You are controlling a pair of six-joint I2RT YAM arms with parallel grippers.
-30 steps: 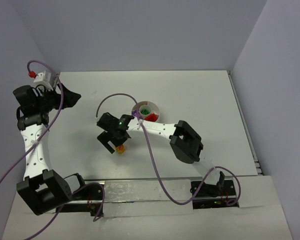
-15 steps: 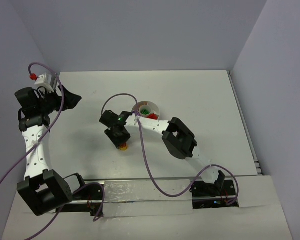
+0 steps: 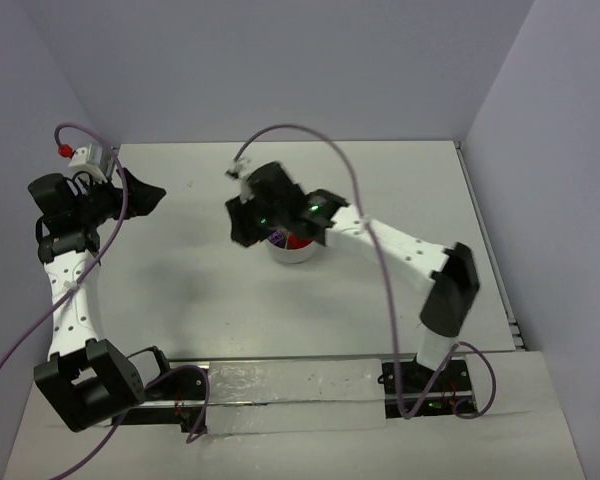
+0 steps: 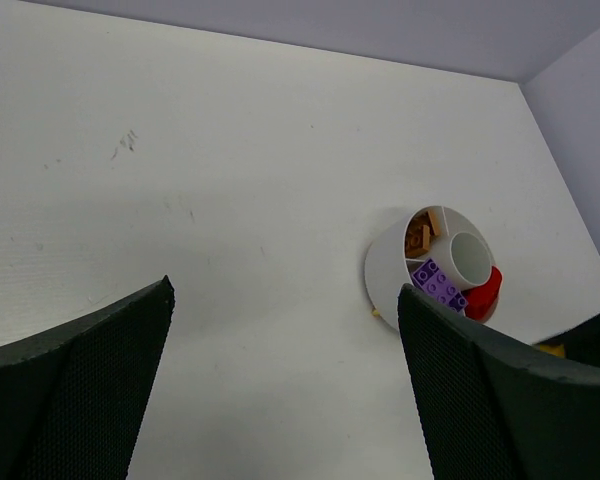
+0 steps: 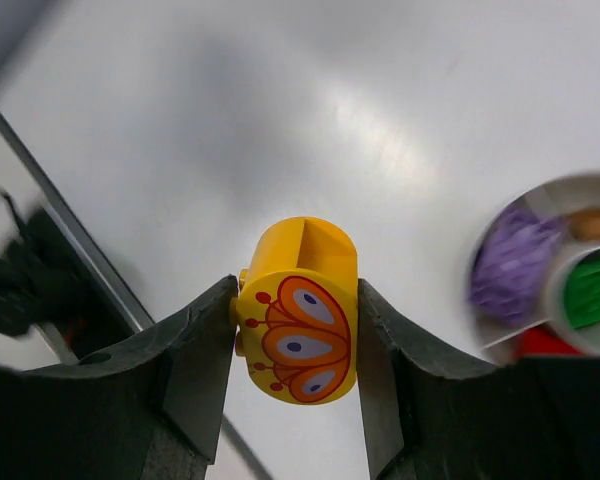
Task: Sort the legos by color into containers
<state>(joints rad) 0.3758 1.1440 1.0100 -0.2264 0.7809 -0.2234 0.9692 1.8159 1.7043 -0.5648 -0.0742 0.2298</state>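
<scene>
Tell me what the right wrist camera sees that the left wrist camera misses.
Only the right wrist view shows the painted face of the yellow brick, pinched by the right gripper, and a green brick. Only the left wrist view shows the left gripper, wide open, and scuffs on the table. Both show the white dish with purple bricks and a red brick.

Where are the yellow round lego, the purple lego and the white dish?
yellow round lego [image 5: 300,315]: right wrist view, printed face.
purple lego [image 4: 438,286]: left wrist view, studded top.
white dish [image 4: 385,272]: left wrist view, outer wall.
</scene>
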